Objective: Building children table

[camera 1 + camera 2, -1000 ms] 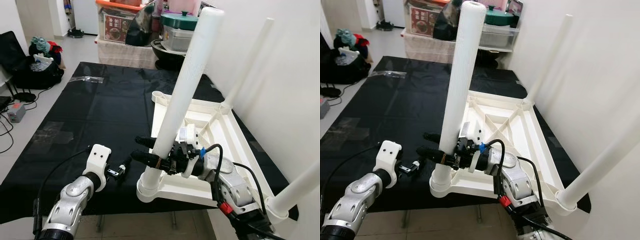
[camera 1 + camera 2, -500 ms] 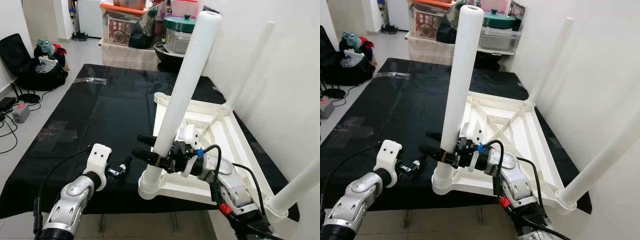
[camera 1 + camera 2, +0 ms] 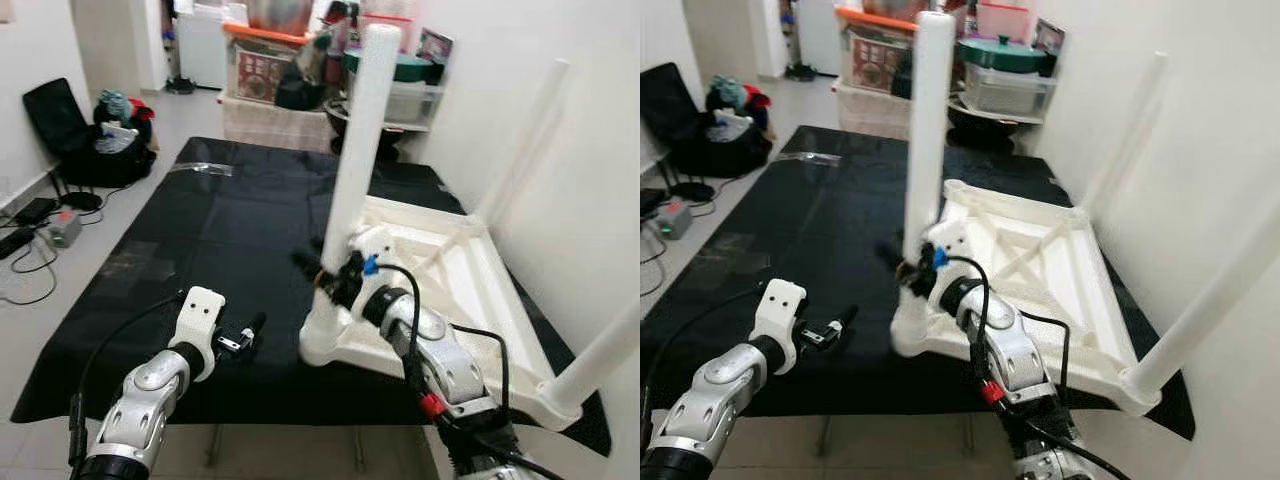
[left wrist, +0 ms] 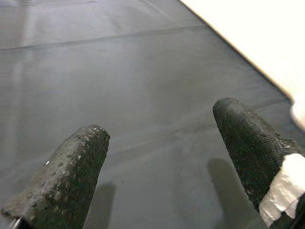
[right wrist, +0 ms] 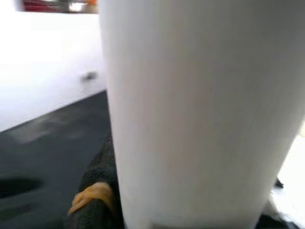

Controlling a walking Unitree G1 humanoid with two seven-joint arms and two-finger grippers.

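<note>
Right gripper [image 3: 322, 268] was clamped on the near table leg [image 3: 355, 140], low down, just above its corner socket on the upturned tabletop [image 3: 455, 290]. Left gripper [image 4: 162, 157] hovered apart over the black mat [image 3: 200, 220]. Risk: sideways pull could unseat the leg or tip the tabletop.

Left gripper [image 3: 250, 327] hovers over bare black bench [image 3: 190, 220]; open surface ahead and to its left (nothing standing there). To its right, close: upturned white table [image 3: 440, 290], near leg [image 3: 357, 130] upright, right gripper [image 3: 318, 272] clamped on it. Beyond that, two more legs [image 3: 520, 140] by the wall [image 3: 590, 150]. Storage bins [image 3: 270, 70] crowd the bench's far end.
</note>
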